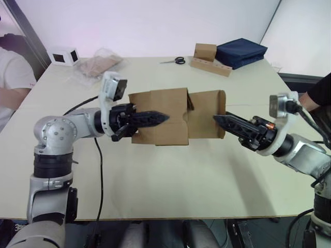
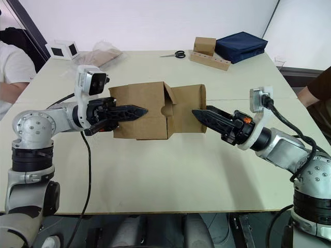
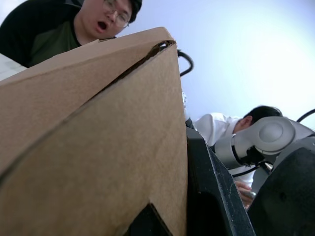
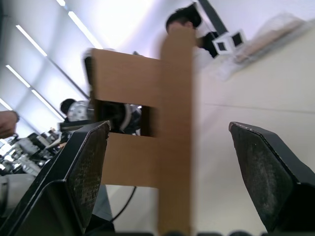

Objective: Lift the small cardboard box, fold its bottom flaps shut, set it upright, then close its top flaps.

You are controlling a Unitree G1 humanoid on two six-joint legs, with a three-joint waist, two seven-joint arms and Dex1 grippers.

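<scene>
Small cardboard box (image 1: 160, 116): matt brown corrugated card. Fingers (image 4: 266, 172): black plastic, rough-textured pads. Table (image 1: 170, 175): smooth, matt.

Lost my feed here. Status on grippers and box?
Left gripper shut on box, held above the table. Right gripper open, at a flap. Nothing in the way.

You have bare table (image 1: 170, 181) across the whole near half, open to either arm. Mid-table, the box (image 1: 176, 123) blocks the line between the left gripper (image 1: 164, 118) and right gripper (image 1: 217, 118); its flaps (image 1: 207, 113) spread toward your right side. At the far edge: white box (image 1: 64, 55), plastic bag (image 1: 101, 63), scissors (image 1: 176, 60), holed strip with cube (image 1: 209, 61), blue bag (image 1: 240, 51). A person sits off each side of the table.
</scene>
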